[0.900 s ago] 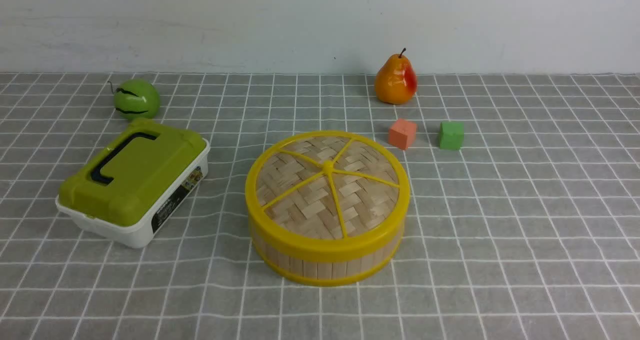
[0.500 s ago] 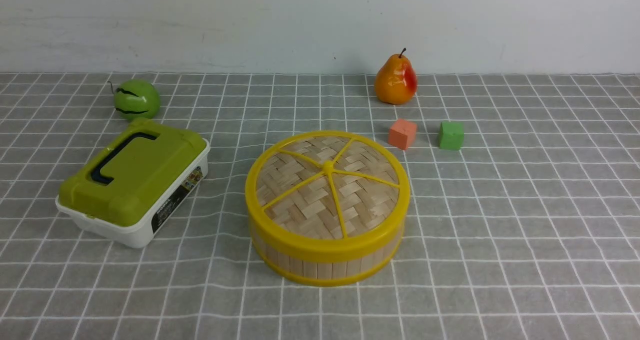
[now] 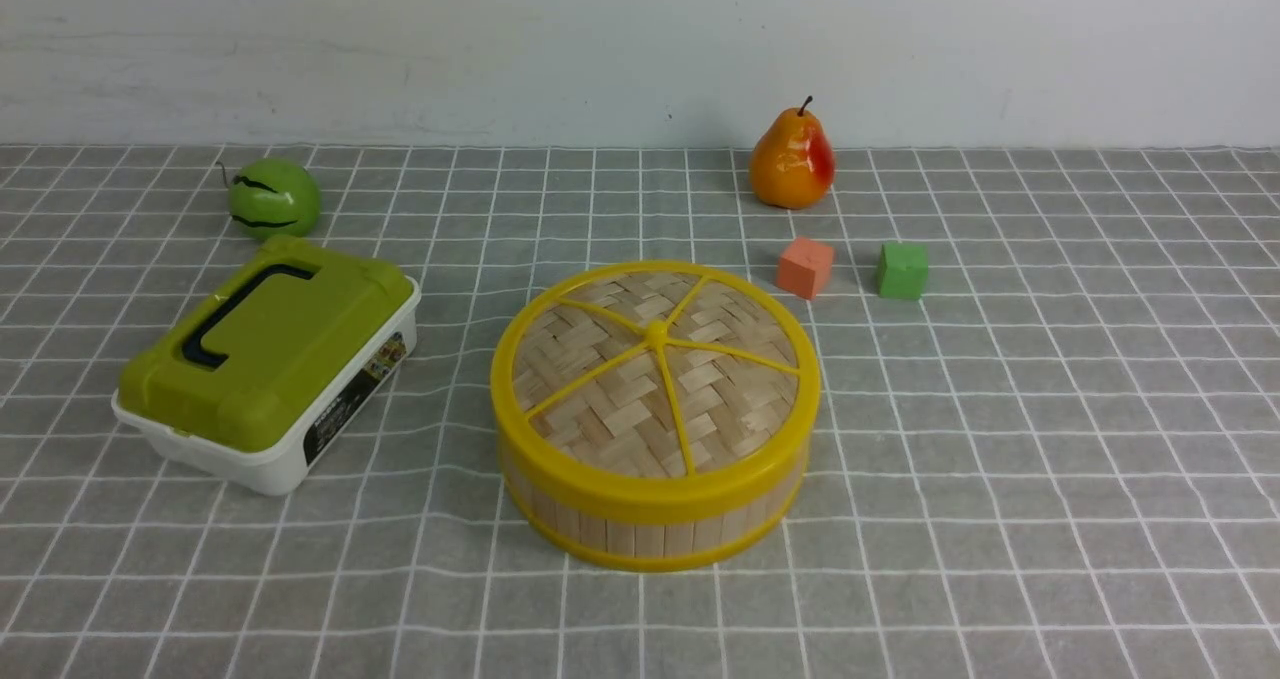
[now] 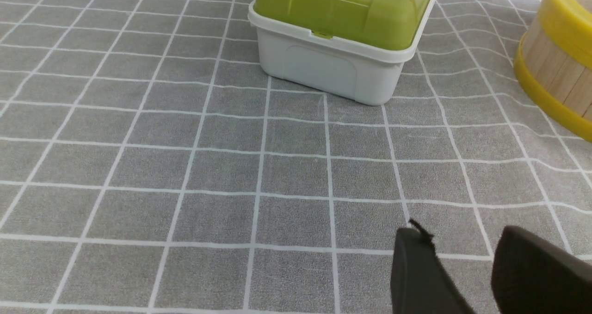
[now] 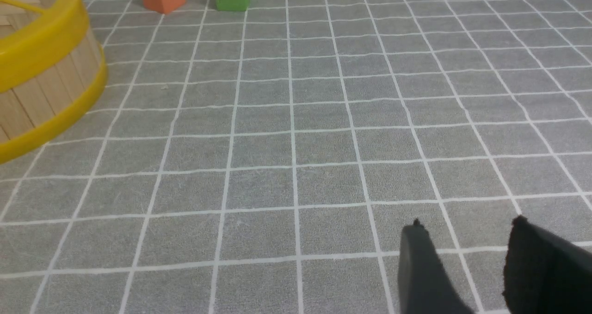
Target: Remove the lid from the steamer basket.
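Woven bamboo lid [image 3: 655, 369], round with a thick yellow plastic rim, five yellow spokes and a central knob, sits seated on the round bamboo-slat steamer basket [image 3: 650, 531] with yellow rims, just below the centre of the front view, on a grey tablecloth with white grid lines [image 3: 1000, 459]. At centre left lies a white rectangular plastic box with an olive-green lid [image 3: 265, 364], and beyond it a green ball with dark stripes [image 3: 273, 197]. In the upper right stand an orange-red pear [image 3: 791, 159], a small orange cube [image 3: 805, 267] and a small green cube [image 3: 902, 270]. The left gripper [image 4: 460, 240] hangs over bare cloth near the box, its dark fingers parted and empty. The right gripper [image 5: 467, 230] likewise has its fingers spread around nothing, well apart from the basket.
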`<state>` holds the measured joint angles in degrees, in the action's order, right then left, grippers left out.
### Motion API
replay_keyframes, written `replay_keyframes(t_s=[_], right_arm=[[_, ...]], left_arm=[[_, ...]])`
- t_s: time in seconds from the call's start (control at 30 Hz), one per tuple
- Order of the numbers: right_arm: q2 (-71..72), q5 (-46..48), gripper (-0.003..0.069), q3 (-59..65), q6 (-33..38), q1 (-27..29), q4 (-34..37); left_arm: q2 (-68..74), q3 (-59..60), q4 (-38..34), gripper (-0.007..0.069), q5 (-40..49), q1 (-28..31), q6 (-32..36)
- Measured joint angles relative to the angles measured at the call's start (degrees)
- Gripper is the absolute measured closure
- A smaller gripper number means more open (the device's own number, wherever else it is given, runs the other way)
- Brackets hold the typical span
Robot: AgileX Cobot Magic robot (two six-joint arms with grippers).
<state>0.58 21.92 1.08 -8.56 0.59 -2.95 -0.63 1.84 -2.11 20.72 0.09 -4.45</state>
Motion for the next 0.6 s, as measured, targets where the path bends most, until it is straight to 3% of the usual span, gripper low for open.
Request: replay_keyframes(t_s=[0.6], right_arm=[[0.0,0.0,0.0418,0.0,0.0,0.0,-1.7]], left_arm=[[0.0,0.0,0.2,0.0386,0.0,0.0,0.0]])
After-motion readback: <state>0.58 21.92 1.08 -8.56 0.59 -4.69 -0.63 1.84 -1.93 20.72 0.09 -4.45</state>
